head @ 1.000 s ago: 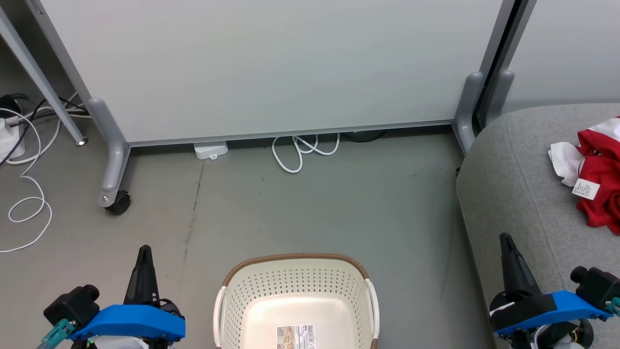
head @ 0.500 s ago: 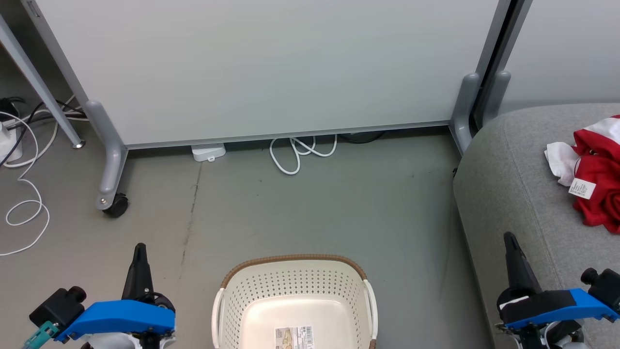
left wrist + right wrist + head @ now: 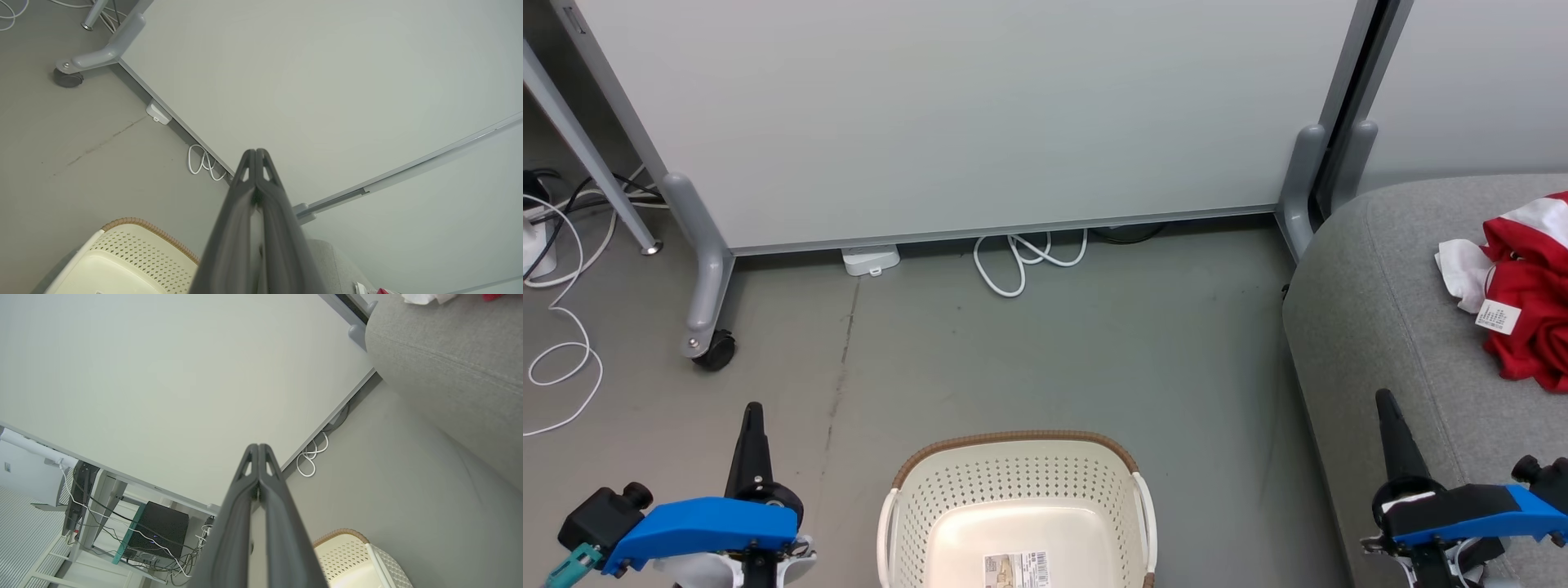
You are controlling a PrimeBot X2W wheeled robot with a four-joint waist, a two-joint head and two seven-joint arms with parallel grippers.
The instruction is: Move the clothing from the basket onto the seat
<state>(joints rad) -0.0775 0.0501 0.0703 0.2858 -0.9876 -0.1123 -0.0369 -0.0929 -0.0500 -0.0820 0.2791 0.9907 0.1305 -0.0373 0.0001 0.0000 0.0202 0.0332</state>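
"Clothing (image 3: 1531,327), soft bright-red sports garments with white stripes and trim: location?"

"On the large grey fabric-upholstered seat (image 3: 1380,327), heaped toward the right of the head view and cut off by that view's right edge. A white tag (image 3: 1497,316) lies on the heap's left side, beside a white fold of cloth."

"Cream-white perforated plastic basket (image 3: 1013,437) with a brown woven-look rim and white side handles: contents?"

"Bare inner bottom, with one barcode sticker (image 3: 1015,569) on it. The basket stands on the grey floor (image 3: 1054,351) between the two grippers, left of the seat and apart from it. Its near part is cut off by the bottom edge."

"Left gripper (image 3: 256,155)?"

"Two long dark fingers pressed together tip to tip, nothing between them. It hangs over the floor, left of the basket."

"Right gripper (image 3: 259,448)?"

"Likewise: fingers together and gripping nothing. It is right of the basket, seen against the seat's near edge."

"Differences from a second ago?"

"The camera has shifted: the pale panel on grey castor legs (image 3: 972,122) and the white cable loop (image 3: 1021,261) sit slightly further left in the head view. The clothing lies on the seat as before and the basket's bottom is as bare as before. Both pairs of fingers stay together, and both grippers sit a little further out from the basket."
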